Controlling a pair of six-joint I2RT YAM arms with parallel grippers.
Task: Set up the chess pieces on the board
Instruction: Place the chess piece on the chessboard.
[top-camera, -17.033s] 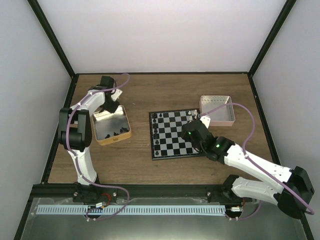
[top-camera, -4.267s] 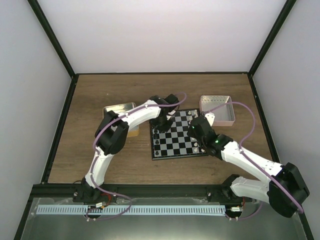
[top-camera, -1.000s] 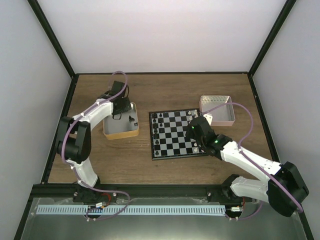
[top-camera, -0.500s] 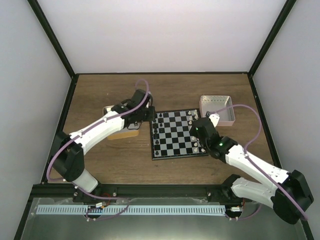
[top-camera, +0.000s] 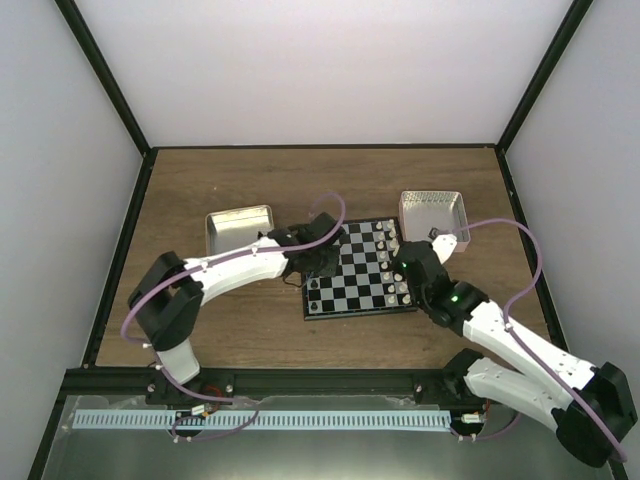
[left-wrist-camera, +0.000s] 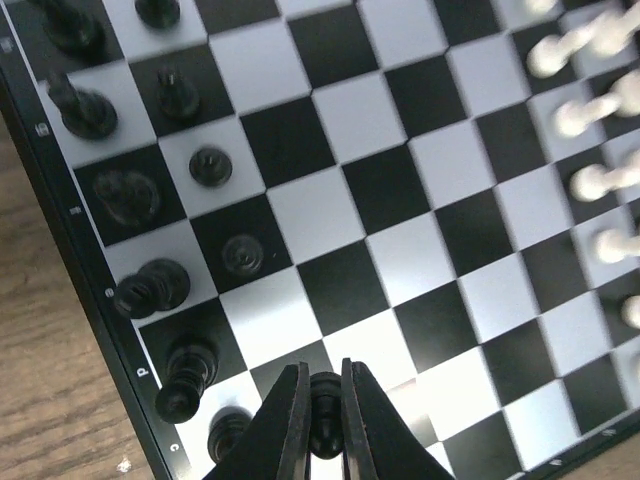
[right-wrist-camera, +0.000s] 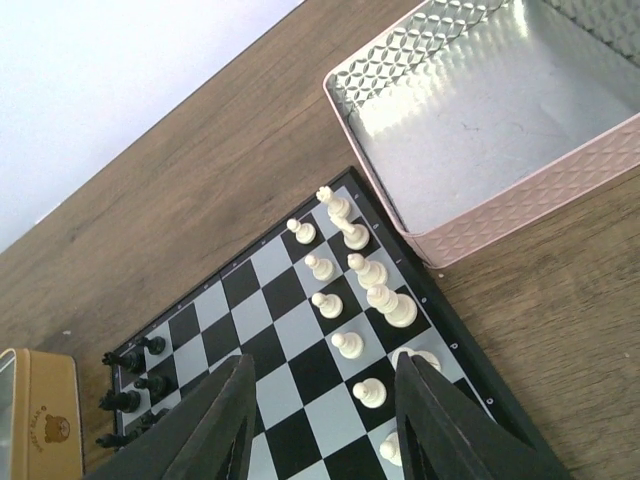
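The board (top-camera: 356, 276) lies mid-table. Black chess pieces (top-camera: 312, 290) stand along its left edge and white ones (top-camera: 392, 262) along its right. My left gripper (top-camera: 318, 262) hangs over the board's left side. In the left wrist view it (left-wrist-camera: 323, 385) is shut on a small black piece (left-wrist-camera: 325, 425) above the board, beside several standing black pieces (left-wrist-camera: 150, 290). My right gripper (top-camera: 408, 268) hovers over the board's right side. The right wrist view shows it (right-wrist-camera: 322, 375) open and empty above the white pieces (right-wrist-camera: 350, 270).
A yellow-sided metal tin (top-camera: 238, 228) sits left of the board, and its corner (right-wrist-camera: 40, 420) shows in the right wrist view. A pink tin (top-camera: 432, 215) stands empty just beyond the board's right corner. Dark frame rails border the table.
My left arm has swung from the yellow tin to the board's left side. My right gripper has drifted slightly toward the board's right edge.
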